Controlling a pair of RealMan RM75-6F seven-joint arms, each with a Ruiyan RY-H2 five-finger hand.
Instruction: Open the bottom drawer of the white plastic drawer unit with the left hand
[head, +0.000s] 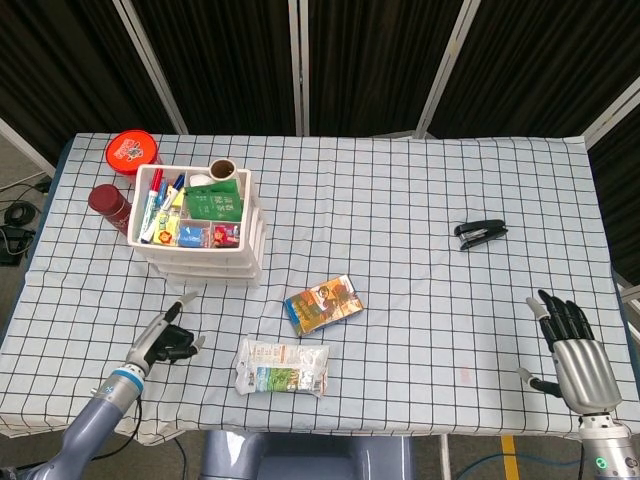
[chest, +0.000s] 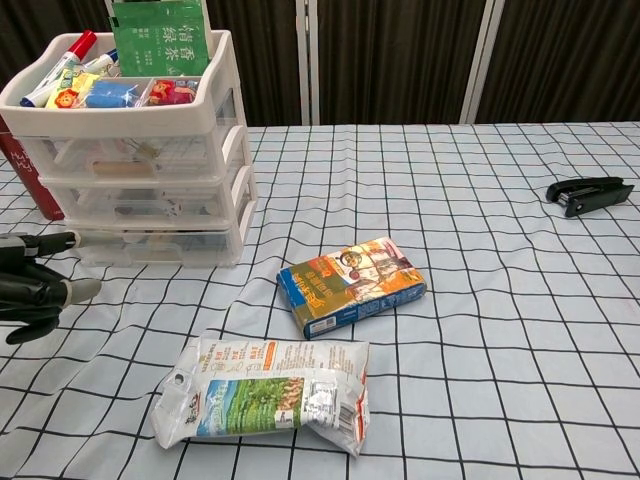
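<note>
The white plastic drawer unit stands at the table's left, its top tray full of markers and packets. Its bottom drawer sits pushed in, flush with the two above. My left hand hovers low over the cloth just in front of the unit, fingers spread and pointing toward the bottom drawer, holding nothing and not touching it. My right hand hovers at the table's front right corner, fingers spread and empty; the chest view does not show it.
A colourful box and a snack bag lie in the middle front. A black stapler sits far right. A red canister and a dark red bottle stand at the unit's left.
</note>
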